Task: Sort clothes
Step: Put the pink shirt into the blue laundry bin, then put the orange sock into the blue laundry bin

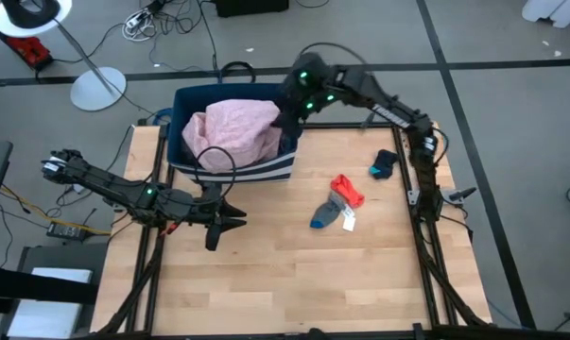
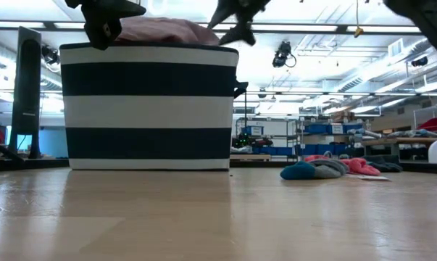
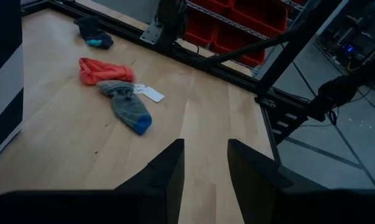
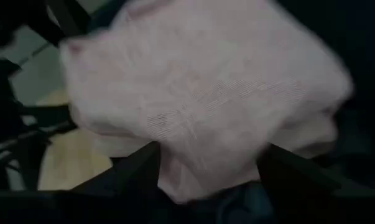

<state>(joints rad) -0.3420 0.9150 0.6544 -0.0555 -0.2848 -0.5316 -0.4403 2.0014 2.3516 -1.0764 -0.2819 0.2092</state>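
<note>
Right gripper (image 1: 286, 118): over the far-edge side of the worktop, above the right part of the striped fabric bin (image 1: 266, 168). Fingers spread, straddling nothing; the pink garment (image 1: 233, 132) lies directly beneath them, piled in the bin and rising above its rim. In the right wrist view the pink cloth (image 4: 199, 106) fills the space ahead of the two dark fingers, and no fold is caught between them.

Left gripper (image 1: 230, 221): above the left half of the worktop, just in front of the bin, fingers parted and empty, pointing toward the right edge.

Remaining clothes, right half of the worktop:
- Red-orange garment (image 1: 347, 190), small and crumpled, touching the grey sock with blue toe (image 1: 328, 214); a white tag (image 1: 349, 221) lies against them. The sock's long axis runs diagonally, blue toe toward the near-left.
- Dark sock with a teal patch (image 1: 384, 164), apart from that pair, close to the right edge beside the right arm's base column.

Relation governing the next move (judgement): the loose pieces lie to the right of the bin and nearer the right arm's reach; that gripper must travel away from the bin toward the near-right. The left gripper already faces the orange-and-grey pair across bare wood.

Surface: pale wooden worktop (image 1: 294, 283) in a black metal frame.

Room: grey floor with cables, a white lamp stand (image 1: 97, 87) beyond the far-left corner; shelving and overhead lights visible in the low view.
</note>
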